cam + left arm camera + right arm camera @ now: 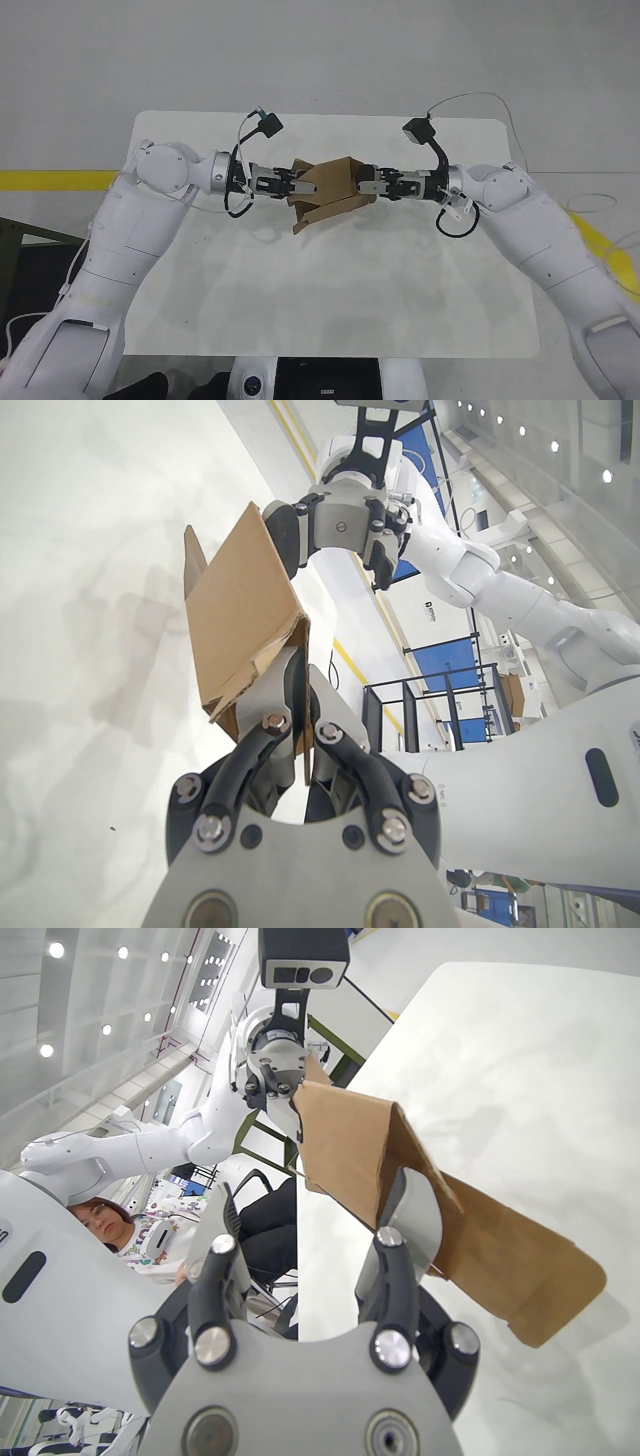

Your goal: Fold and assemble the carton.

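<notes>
A brown, partly folded carton (330, 188) hangs above the white table (350, 300), held between the two arms. My left gripper (300, 687) is shut on a flap at one end of the carton (240, 610). At the other end, my right gripper (315, 1188) is open. One of its fingers (412, 1208) is tucked against the inside of a panel of the carton (345, 1138), while the other finger (225, 1213) stands free in the air. A long flap (525, 1273) hangs down toward the table.
The tabletop spreads wide and bare around and in front of the carton. Its far edge (320, 115) lies just behind the grippers. Grey floor with a yellow line (50, 180) surrounds the table.
</notes>
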Tool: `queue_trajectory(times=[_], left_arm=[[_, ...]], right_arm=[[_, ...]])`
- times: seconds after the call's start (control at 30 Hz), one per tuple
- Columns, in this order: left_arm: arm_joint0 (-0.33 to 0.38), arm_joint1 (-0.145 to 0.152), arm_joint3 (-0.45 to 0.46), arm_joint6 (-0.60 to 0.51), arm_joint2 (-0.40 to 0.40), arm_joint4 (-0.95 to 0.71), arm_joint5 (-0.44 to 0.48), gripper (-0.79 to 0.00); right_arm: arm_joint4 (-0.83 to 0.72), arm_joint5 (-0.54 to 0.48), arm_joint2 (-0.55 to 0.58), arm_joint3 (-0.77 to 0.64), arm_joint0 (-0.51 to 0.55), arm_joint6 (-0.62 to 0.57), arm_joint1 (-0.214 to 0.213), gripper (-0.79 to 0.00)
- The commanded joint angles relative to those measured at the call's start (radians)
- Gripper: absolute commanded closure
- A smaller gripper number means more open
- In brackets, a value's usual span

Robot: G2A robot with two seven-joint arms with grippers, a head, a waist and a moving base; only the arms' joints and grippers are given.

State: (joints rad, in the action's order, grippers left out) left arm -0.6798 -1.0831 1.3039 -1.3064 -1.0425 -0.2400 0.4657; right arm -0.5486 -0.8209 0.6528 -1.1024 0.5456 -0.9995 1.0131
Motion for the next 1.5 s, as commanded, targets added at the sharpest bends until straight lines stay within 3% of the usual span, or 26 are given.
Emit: queue_trajectory(times=[0.0, 0.17, 0.43, 0.87, 1.47], left_arm=[[-0.001, 0.0, 0.004, -0.007, 0.004, -0.004, -0.001, 0.0], [0.001, 0.001, 0.011, -0.019, 0.011, -0.011, 0.002, 0.0], [0.006, 0.003, 0.015, -0.029, 0.02, -0.021, 0.001, 0.0], [0.013, 0.007, 0.003, -0.026, 0.025, -0.026, 0.005, 0.0], [0.012, 0.01, 0.016, -0.033, 0.038, -0.047, 0.011, 0.0]], right_arm=[[-0.007, -0.002, -0.016, 0.005, -0.006, 0.002, 0.001, -0.489], [-0.023, -0.011, -0.06, 0.017, -0.027, 0.011, 0.004, -0.483], [-0.047, -0.019, -0.127, 0.027, -0.057, 0.019, 0.012, -0.391], [-0.122, -0.028, -0.192, 0.051, -0.089, 0.028, 0.005, -0.323], [-0.147, -0.03, -0.273, 0.066, -0.12, 0.03, 0.015, -0.308]])
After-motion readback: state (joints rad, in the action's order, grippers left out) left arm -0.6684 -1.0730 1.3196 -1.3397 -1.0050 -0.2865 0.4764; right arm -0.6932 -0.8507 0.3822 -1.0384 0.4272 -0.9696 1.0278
